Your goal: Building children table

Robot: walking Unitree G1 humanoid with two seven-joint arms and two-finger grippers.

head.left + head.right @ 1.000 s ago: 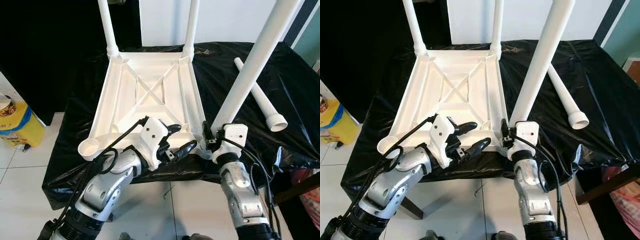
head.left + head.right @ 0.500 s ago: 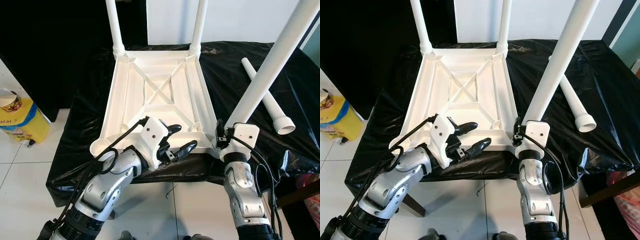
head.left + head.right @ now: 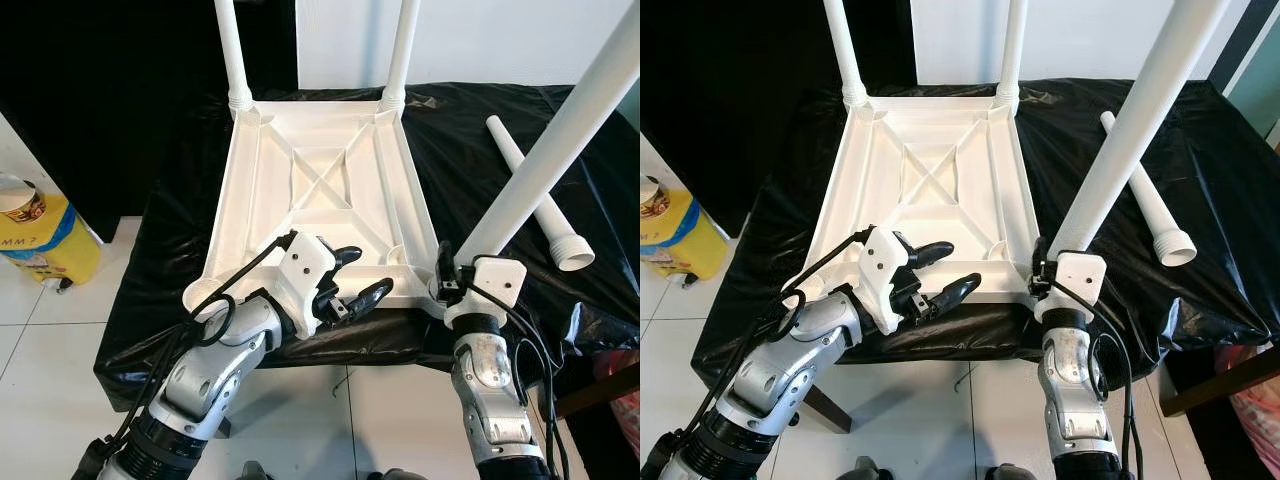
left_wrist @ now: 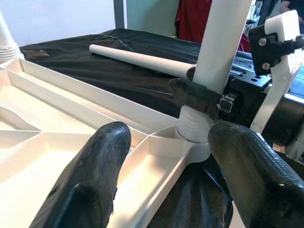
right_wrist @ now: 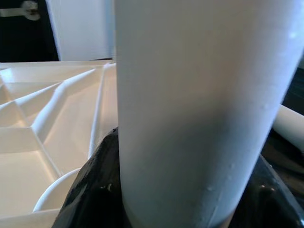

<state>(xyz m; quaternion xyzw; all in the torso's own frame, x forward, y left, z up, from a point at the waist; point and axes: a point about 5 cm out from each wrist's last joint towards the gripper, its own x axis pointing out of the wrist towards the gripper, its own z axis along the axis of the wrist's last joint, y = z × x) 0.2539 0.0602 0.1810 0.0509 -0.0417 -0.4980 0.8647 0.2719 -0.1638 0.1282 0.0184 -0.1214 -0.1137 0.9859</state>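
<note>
Nearest the robot, the left end effector hovers at the near edge of the worktop, its two black fingers spread apart and holding nothing, poised just over the near rim of the upturned white plastic children's tabletop. The right end effector sits at the near right corner of that tabletop, fingers clamped on the base of a long white plastic tube leg; the leg leans away to the right, its ribbed collar resting at the corner socket. The near left corner socket stands open, with no leg in it.

The worktop is draped in crumpled black plastic sheeting, which hangs over the near edge. The tabletop lies ribbed underside up, left of centre, its near edge close to the worktop's near edge. Open sheeting lies to its right.

On that right side a loose white plastic tube leg lies flat, well apart from the tabletop. At the far corners two fitted white legs, left and right, stand upright.

Off the worktop's left edge, a yellow container stands on the pale tiled floor. A white wall stands beyond.
</note>
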